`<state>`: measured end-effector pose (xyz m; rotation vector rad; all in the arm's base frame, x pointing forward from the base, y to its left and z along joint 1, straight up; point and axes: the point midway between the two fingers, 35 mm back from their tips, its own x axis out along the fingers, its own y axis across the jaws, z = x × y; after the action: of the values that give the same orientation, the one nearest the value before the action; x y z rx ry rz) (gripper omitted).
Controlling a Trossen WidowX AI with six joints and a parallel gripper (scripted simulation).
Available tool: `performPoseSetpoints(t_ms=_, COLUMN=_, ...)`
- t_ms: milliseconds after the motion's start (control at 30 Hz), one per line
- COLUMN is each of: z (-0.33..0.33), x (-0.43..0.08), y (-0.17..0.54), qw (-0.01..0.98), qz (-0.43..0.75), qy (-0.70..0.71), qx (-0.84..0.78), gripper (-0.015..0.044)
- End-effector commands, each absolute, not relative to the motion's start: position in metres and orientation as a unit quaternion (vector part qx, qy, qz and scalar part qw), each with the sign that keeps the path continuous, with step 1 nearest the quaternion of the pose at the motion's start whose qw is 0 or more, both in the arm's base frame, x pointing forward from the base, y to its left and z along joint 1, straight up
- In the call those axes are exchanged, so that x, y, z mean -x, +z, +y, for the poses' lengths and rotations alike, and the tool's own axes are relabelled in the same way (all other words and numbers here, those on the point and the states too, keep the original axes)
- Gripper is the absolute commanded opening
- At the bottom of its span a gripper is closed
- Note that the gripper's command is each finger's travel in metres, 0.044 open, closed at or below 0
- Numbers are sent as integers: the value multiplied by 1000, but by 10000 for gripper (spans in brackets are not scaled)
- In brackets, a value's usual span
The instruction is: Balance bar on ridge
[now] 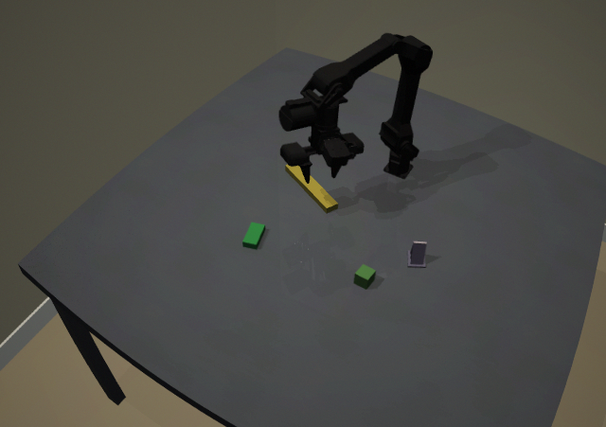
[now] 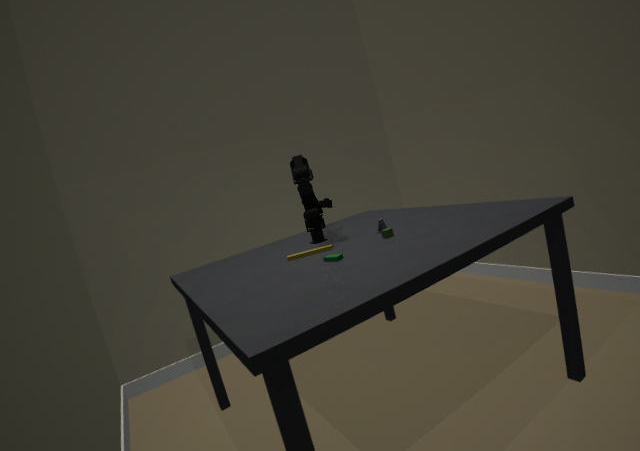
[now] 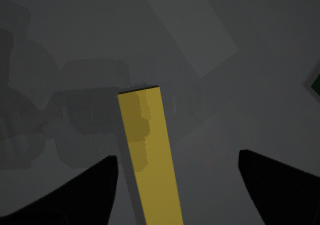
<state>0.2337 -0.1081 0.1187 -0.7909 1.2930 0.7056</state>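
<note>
1. Above the bar (image 1: 311,187) (image 2: 310,253) (image 3: 152,160), the tool (image 1: 321,179) (image 3: 178,161) is released: its fingers stand well apart with nothing between them.
2. Locate the bar: it lies flat on the surface (image 1: 195,285) (image 2: 310,301), near the green block (image 1: 254,235) (image 2: 333,257) and well apart from the ridge (image 1: 417,254) (image 2: 381,225). The green cube (image 1: 365,275) (image 2: 387,233) stands near the ridge.
3. Expected handling: stiff, probably light, not fragile. Its smooth faces may slip under a weak grip.
4. Grip point: take the long sides at mid-length. An off-centre hold would likely let one end droop.
5. Alignment: the wrist view shows the bar nearer one finger and slightly skewed. Centre and turn the tool before lowering.
6. Placement caution: set the bar's middle on the narrow crest; release gently, since a nudge could tip it.
</note>
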Motion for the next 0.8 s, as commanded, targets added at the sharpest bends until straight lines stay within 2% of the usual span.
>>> performPoseSetpoints(t_ms=0, z=-121, x=-222, y=117, qw=637, qz=587, qy=338, qx=368, gripper=315)
performPoseSetpoints(t_ms=167, z=-131, x=-210, y=117, qw=604, qz=597, qy=366, qx=381, gripper=315)
performPoseSetpoints(t_ms=767, z=-132, x=-211, y=70, qw=604, qz=597, qy=366, qx=381, gripper=315)
